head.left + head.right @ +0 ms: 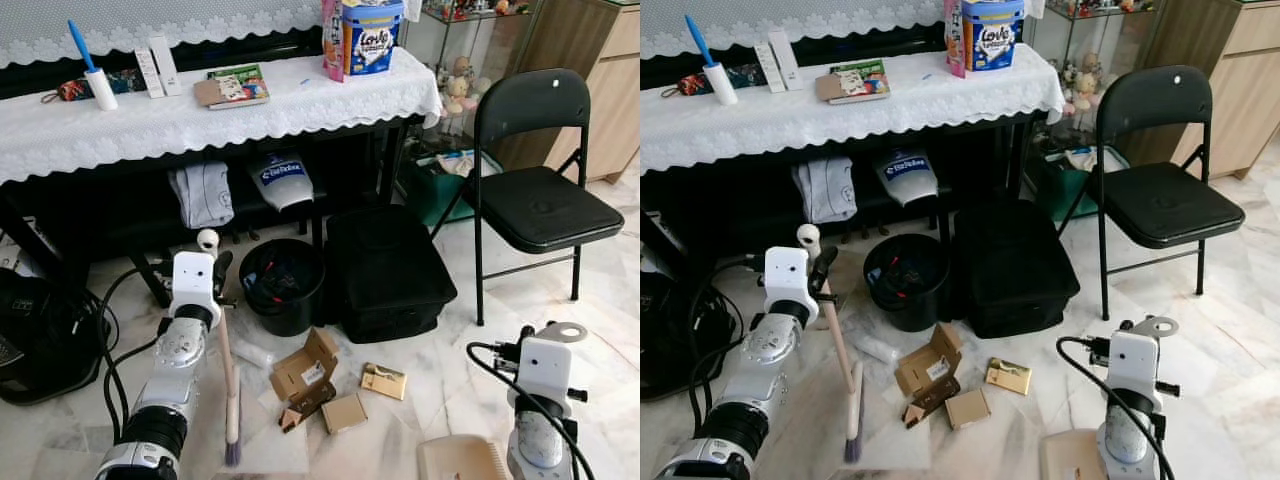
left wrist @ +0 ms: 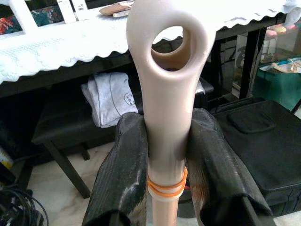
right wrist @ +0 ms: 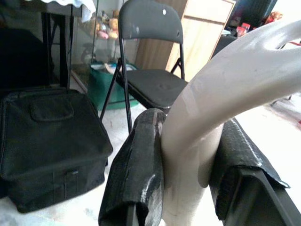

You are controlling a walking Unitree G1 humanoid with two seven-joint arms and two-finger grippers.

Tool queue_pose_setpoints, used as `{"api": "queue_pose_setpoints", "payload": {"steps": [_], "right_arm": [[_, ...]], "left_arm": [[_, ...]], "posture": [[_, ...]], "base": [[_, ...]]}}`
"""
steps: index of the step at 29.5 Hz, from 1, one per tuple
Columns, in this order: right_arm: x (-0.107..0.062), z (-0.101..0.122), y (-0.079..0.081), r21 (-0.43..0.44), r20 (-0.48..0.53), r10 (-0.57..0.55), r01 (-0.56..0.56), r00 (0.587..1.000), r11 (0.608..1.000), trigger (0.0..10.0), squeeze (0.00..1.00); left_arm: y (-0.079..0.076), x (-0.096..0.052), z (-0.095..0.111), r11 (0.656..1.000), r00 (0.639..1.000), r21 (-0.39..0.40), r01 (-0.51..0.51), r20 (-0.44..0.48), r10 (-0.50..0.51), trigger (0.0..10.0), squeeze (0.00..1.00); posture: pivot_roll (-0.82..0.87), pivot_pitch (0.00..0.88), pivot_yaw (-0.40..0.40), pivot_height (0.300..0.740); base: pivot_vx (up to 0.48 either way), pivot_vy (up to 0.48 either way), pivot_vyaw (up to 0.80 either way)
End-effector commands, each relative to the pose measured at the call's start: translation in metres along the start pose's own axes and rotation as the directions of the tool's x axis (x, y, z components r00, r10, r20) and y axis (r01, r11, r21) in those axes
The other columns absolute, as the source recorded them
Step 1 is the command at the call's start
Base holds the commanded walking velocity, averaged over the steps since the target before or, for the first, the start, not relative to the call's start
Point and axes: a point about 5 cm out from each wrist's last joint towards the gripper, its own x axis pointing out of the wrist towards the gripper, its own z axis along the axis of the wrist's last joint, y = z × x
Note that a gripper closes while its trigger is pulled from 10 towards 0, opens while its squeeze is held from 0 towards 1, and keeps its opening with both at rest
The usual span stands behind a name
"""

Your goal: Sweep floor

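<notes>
- Left wrist view showed the left gripper (image 2: pixel 164 155) clamped on the broom (image 1: pixel 226 372) just below the ring at the handle's top, both black fingers (image 2: pixel 123 165) pressed against the beige shaft above an orange band.
- Right wrist view showed the right gripper (image 3: pixel 188 155) closed on the curved pale handle of the dustpan (image 1: pixel 460 458), which sat on the floor at the near right.
- From the head views, the broom leaned slightly, its bristles resting on the near floor left of the litter.
- The litter, three bits of cardboard (image 1: pixel 305 372), lay in a loose cluster between broom and dustpan, near the bin (image 1: pixel 282 284) and the bag (image 1: pixel 388 270).
- To do the sweep well, I judged the bristles should start left of the whole cluster and draw rightward in one low stroke, so nothing was left behind.
- The pan's lip likely needed to sit flat on the floor facing the litter, close enough that pieces would not skid past it.
- The grip sat high on the handle, so leverage looked weak; short, slow strokes would probably suit better.
- Cables (image 1: pixel 112 340) on the far left were a snag risk for the left arm.
</notes>
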Motion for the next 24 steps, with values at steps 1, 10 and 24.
{"api": "queue_pose_setpoints", "payload": {"steps": [1, 10, 24], "right_arm": [[0.004, 0.007, 0.002, 0.009, 0.036, 0.010, -0.011, 0.999, 1.000, 10.0, 0.00], [0.000, 0.001, 0.021, 0.106, -0.017, 0.070, -0.068, 0.997, 0.992, 10.0, 0.00], [-0.012, -0.012, 0.042, 0.203, -0.094, 0.150, -0.128, 0.984, 0.971, 10.0, 0.00]], "left_arm": [[0.009, 0.002, 0.009, 0.999, 0.998, 0.005, -0.033, 0.050, 0.033, 10.0, 0.00], [0.006, 0.003, 0.009, 1.000, 0.999, -0.001, -0.005, 0.049, 0.005, 10.0, 0.00], [0.002, 0.006, 0.012, 1.000, 0.998, -0.005, 0.018, 0.061, -0.018, 10.0, 0.00]], "posture": [[-0.15, 0.015, 0.044, 0.740], [-0.14, 0.021, 0.044, 0.740], [-0.14, 0.025, 0.044, 0.740]], "base": [[0.000, 0.000, 0.00], [0.000, 0.000, 0.00], [0.000, 0.000, 0.00]]}}
